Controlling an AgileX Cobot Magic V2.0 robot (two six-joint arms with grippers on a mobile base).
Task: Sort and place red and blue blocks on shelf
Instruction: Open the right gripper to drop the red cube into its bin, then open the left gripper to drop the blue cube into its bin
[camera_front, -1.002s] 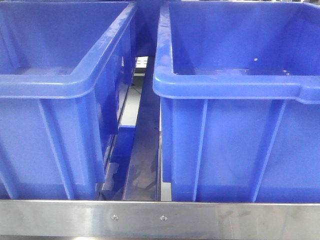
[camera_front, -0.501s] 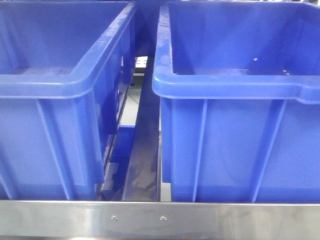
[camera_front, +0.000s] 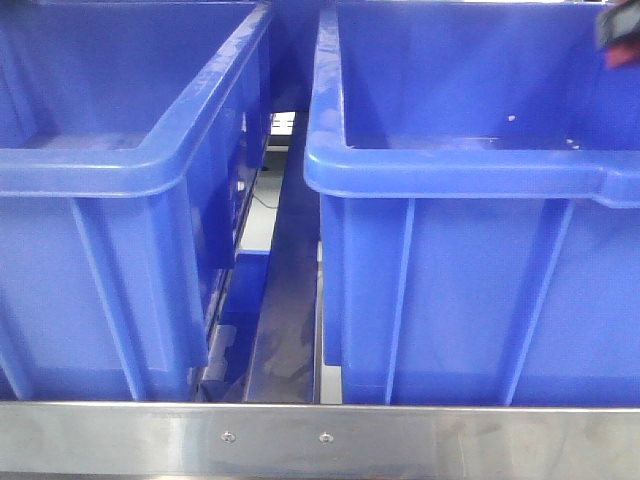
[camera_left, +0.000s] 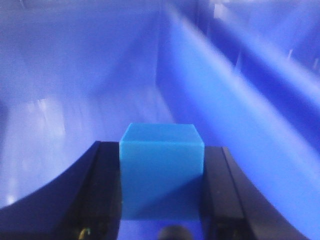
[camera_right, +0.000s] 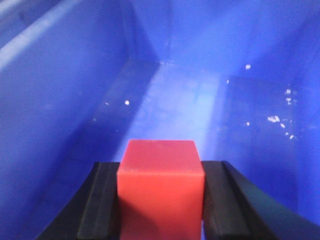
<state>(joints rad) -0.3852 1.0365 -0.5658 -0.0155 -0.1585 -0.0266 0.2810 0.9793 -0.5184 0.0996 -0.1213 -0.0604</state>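
Inside bins on shelf (camera_front: 320, 437): left tool (camera_left: 161, 192) squeezes blue block (camera_left: 161, 167), right tool (camera_right: 160, 200) squeezes red block (camera_right: 160, 185). Step: dropping off. Next, probably lower and let go.

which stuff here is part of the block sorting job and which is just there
Job:
red block, in right gripper
blue block, in left gripper
shelf

Just there:
left bin
right bin
white specks on a bin floor

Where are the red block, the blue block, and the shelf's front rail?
red block (camera_right: 160, 175): right wrist view, front face.
blue block (camera_left: 161, 170): left wrist view, front face.
front rail (camera_front: 450, 437): front view, bare steel.
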